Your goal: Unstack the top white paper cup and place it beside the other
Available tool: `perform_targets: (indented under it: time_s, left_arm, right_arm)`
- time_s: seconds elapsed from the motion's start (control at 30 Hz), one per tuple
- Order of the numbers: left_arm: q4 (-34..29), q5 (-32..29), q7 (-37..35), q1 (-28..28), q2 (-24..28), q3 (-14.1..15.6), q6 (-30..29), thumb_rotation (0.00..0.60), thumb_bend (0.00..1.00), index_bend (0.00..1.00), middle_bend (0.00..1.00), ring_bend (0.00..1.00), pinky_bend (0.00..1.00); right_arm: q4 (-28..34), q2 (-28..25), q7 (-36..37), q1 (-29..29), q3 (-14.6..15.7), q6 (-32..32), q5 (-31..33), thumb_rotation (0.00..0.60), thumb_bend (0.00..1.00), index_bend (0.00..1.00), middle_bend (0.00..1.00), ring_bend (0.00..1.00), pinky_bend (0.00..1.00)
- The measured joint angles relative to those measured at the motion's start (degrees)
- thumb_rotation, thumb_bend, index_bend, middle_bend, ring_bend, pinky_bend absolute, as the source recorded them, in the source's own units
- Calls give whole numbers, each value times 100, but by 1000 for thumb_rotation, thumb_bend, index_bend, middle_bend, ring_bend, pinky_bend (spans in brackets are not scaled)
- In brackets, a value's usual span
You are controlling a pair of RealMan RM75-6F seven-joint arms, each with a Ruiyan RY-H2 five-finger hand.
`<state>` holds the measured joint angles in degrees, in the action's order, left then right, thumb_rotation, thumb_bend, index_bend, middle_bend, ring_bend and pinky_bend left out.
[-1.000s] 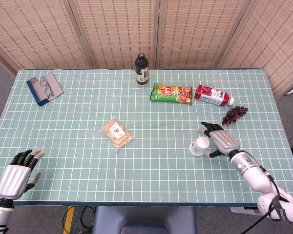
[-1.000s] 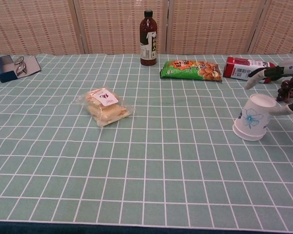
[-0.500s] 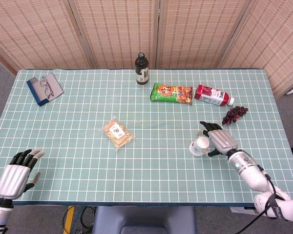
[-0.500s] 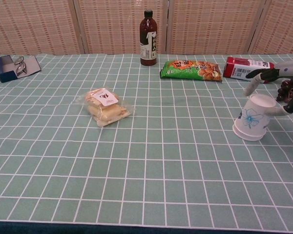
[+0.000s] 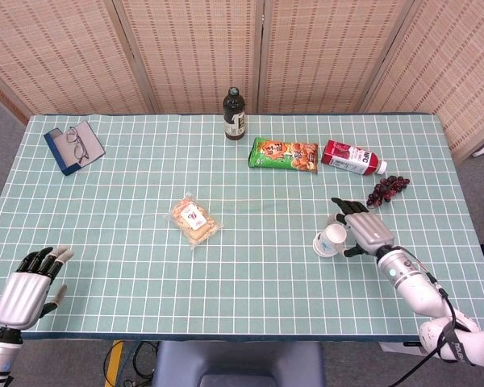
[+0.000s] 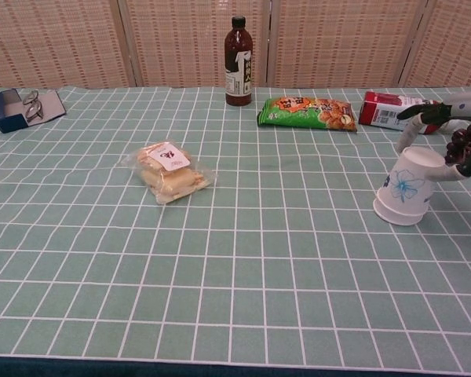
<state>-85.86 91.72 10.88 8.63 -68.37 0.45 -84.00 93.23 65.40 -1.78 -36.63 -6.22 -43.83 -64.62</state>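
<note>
White paper cup stack: upside down on the bench, right side, tilted slightly toward the right. Right robot hand grasps its upper end, presumably to draw off the top cup. Left robot hand: released, empty, at near bench edge.

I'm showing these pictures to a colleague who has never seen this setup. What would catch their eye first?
Probably the white paper cup with a blue flower print at the table's right side, upside down and tilted, with the right hand closing around its base. Next, the dark bottle standing at the far edge, with a green snack bag and a red bottle lying to its right. The left hand rests at the near left corner, holding nothing.
</note>
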Motion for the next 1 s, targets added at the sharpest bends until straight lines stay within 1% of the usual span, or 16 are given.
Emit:
perform_targets:
  time_s: [0.43,0.7,0.87,1.0]
  left_arm:
    - [11,-16,35,-3,-21,-13,-6,600,403,218,190,148,170]
    - [23,-26,79,-3,-39,-19,-1,600,402,218,190,147,170]
    - [35,-59,111,2,-55,-33,17,600,402,219,190,148,170]
    - [74,-79,167,14,-85,-37,55,600,402,219,190,148,170]
  right_arm:
    - [545,-365,-157,56,-64,-314,-62,600,299,299,0,0,0]
    - [1246,-842,-545,78,-170,-658,-18,600,300,299,0,0,0]
    - [1654,-1211,-660,189,-212,-939,-31,600,300,300,0,0,0]
    - [1785,-1424,-630,299,-222,-1081,-95,600,301,300,0,0,0]
